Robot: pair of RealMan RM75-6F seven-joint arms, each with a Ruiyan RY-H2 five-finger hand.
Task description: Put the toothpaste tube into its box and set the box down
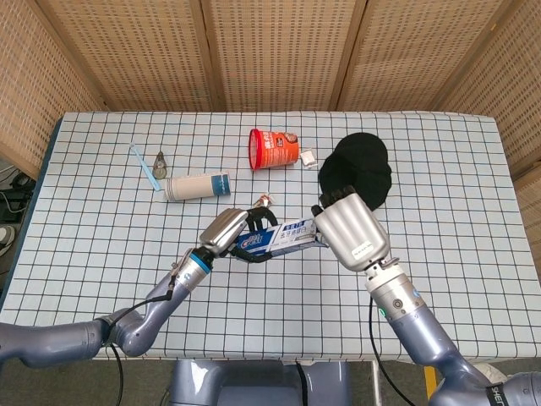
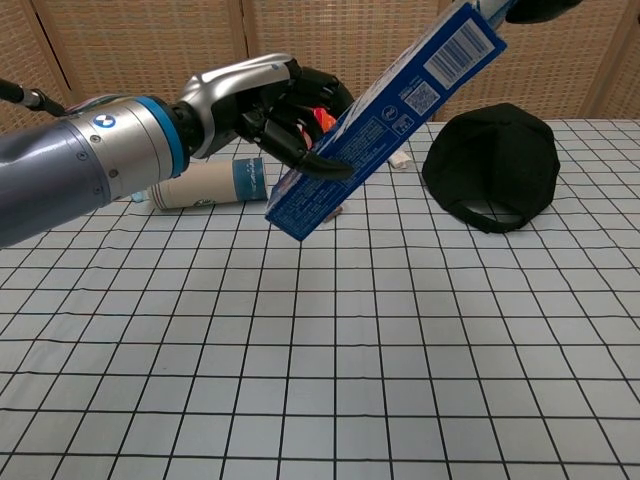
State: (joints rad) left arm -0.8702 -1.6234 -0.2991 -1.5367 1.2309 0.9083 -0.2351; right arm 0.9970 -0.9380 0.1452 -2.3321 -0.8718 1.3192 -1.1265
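Observation:
The blue toothpaste box (image 1: 277, 238) is held in the air above the table's middle, and my left hand (image 1: 226, 232) grips its lower end. In the chest view the box (image 2: 390, 115) slants steeply up to the right out of the left hand (image 2: 262, 105). The toothpaste tube (image 2: 488, 8) is almost wholly inside; only a short bit shows at the box's open upper end. My right hand (image 1: 346, 228) sits right at that end and has opened off the tube's tail. Its dark fingers (image 2: 540, 8) reach just into the top edge of the chest view.
A black cap (image 1: 359, 167) lies behind the right hand. A red cup (image 1: 272, 148) on its side and a small white item (image 1: 308, 157) lie at the back. A paper cup (image 1: 196, 186) on its side, a blue toothbrush (image 1: 142, 166) and a small clip (image 1: 161, 161) are at the left.

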